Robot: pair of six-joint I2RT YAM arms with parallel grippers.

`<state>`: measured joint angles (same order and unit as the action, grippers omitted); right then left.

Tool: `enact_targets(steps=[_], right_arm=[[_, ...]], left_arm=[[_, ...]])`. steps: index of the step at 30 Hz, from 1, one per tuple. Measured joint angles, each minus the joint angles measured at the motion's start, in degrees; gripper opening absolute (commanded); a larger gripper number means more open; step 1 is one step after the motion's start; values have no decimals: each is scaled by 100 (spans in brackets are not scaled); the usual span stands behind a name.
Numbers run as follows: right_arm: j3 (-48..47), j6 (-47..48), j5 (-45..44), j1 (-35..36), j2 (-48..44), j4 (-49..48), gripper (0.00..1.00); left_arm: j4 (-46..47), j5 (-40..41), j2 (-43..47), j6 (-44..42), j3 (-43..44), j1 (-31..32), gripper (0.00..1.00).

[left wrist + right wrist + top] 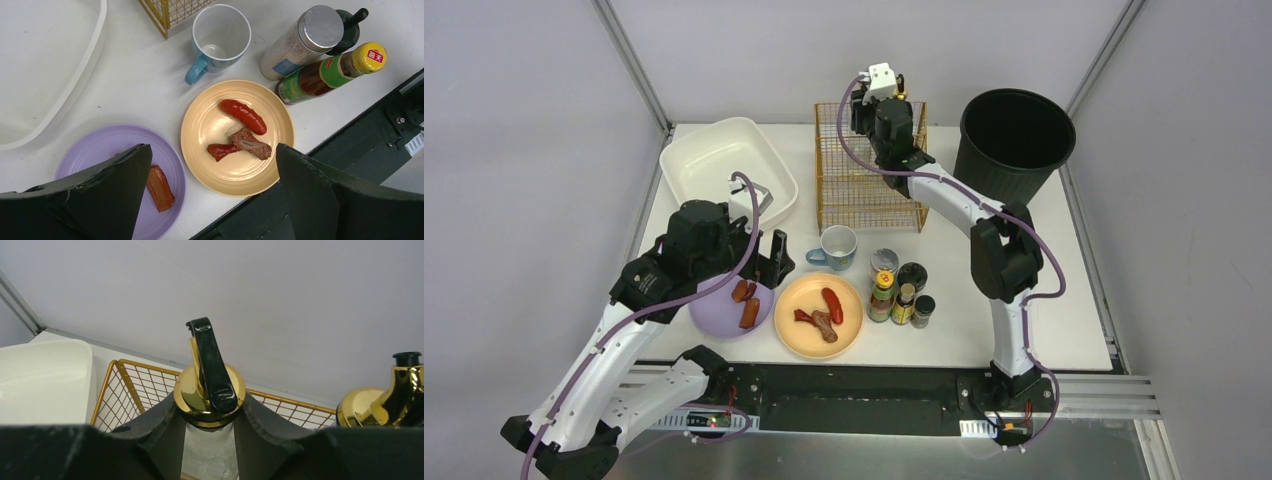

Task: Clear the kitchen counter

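Note:
The white kitchen counter (1064,300) holds a purple plate (714,318) with sausage pieces (746,300) and a yellow plate (799,325) with sausage pieces (824,312). My left gripper (764,262) is open and empty, hovering above the two plates; in the left wrist view (212,150) its fingers straddle the purple plate (100,145) and the yellow plate (210,125). My right gripper (879,110) is over the gold wire basket (869,190). In the right wrist view (209,420) it is shut on a glass bottle (210,390) with a gold cap and black spout.
A white basin (714,165) sits back left and a black bin (1014,140) back right. A blue mug (837,245) and a cluster of jars and sauce bottles (899,290) stand mid-counter. A second gold-capped bottle (385,405) stands beside the held one.

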<state>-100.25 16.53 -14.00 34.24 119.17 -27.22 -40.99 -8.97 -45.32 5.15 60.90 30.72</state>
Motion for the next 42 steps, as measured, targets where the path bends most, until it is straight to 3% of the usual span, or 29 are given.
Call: enact_targets(steps=[6, 15, 21, 27, 42], right_arm=[[35, -7, -96, 33, -96, 92, 51], [33, -7, -179, 201, -664, 83, 70], [68, 79, -205, 369, -1279, 181, 74], [529, 2, -52, 564, -2302, 905, 75], [2079, -942, 638, 603, -5005, 4258, 79]], left_arm=[[0, -2, 0, 2, 0, 0, 100], [-2, -2, 0, 13, 2, 0, 100], [-2, -2, -2, 24, 2, 0, 99], [-24, 0, -7, 66, 55, 0, 100], [-37, 4, -210, 522, 146, 0, 100]])
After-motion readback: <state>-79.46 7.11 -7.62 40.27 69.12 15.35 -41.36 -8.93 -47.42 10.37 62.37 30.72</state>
